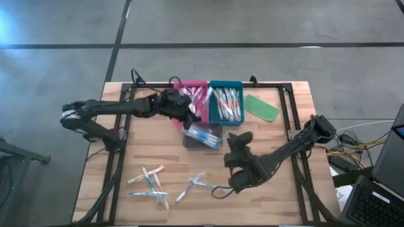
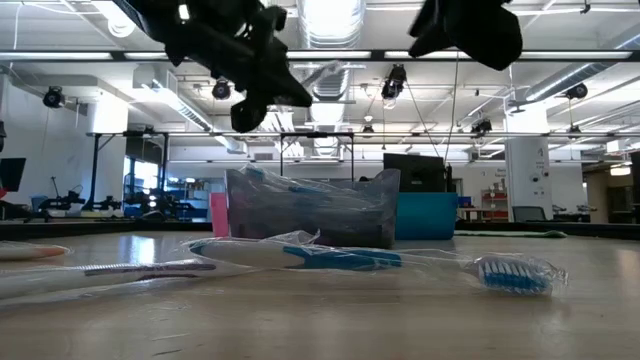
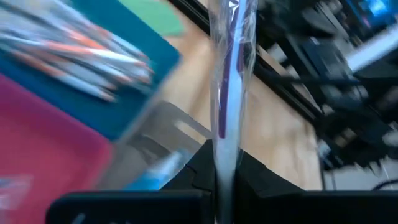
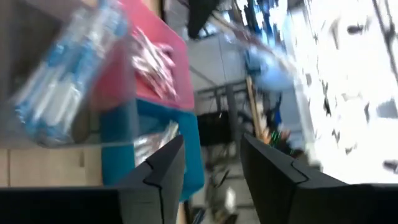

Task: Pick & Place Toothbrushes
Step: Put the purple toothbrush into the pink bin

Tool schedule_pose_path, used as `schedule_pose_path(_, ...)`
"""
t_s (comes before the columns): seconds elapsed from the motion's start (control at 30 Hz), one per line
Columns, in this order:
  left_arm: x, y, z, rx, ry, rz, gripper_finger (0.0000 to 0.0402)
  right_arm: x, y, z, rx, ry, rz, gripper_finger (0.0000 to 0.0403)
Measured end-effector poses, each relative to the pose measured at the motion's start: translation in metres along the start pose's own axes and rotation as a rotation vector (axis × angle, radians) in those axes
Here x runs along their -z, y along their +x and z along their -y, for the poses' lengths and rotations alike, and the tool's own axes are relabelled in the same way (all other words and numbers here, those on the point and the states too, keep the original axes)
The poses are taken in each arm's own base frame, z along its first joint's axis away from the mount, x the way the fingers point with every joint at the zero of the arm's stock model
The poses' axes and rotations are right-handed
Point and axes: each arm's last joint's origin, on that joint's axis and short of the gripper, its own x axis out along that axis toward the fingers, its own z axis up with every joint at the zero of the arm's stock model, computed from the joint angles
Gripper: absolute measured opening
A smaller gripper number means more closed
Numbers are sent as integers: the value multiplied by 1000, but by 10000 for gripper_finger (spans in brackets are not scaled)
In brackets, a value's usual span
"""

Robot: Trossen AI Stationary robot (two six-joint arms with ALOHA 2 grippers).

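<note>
My left gripper (image 1: 191, 111) hangs over the near edge of the pink tray (image 1: 189, 90), shut on a clear-wrapped toothbrush (image 3: 227, 74) with a purple stripe. Beside the pink tray stands a teal tray (image 1: 214, 113) holding orange-accented toothbrushes (image 1: 228, 104). A grey tray (image 1: 189, 140) in front of them holds blue ones (image 1: 205, 135). My right gripper (image 4: 211, 168) hovers open just right of the grey tray, nothing between its fingers. More wrapped toothbrushes (image 1: 150, 183) lie loose on the near table top. My left gripper pinches one end of the wrapped toothbrush (image 3: 225, 163) between its two fingers. It comes from the table's left, slanting a little down. The brush sticks out crosswise to the fingers, toward the table's far side. It is lifted clear above the trays.
A flat green oblong piece (image 1: 262, 107) lies right of the teal tray. A black frame (image 1: 287, 107) runs round the wooden table top. One loose blue toothbrush (image 2: 380, 260) lies close before the low camera. Cables and equipment (image 1: 353, 157) sit off the table's right edge.
</note>
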Motion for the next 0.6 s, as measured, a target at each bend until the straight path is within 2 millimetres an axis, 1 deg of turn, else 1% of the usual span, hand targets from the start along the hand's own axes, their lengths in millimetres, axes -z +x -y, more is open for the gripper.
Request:
schedule_pose_path(0.2,-15,-10,-28,-77,-114,63,21,25,-3,19,51,254,-78,173)
schedule_pose_path(0.3,-18,-14,-39,-106,-182,75,25,28,-4,23,61,355,-87,184)
schedule_pose_path(0.47,-27,-24,-59,-134,-278,113,21,30,-5,30,57,386,-83,194)
schedule_pose_path(0.6,-32,-32,-73,-139,-372,132,22,31,-5,33,56,405,-84,193)
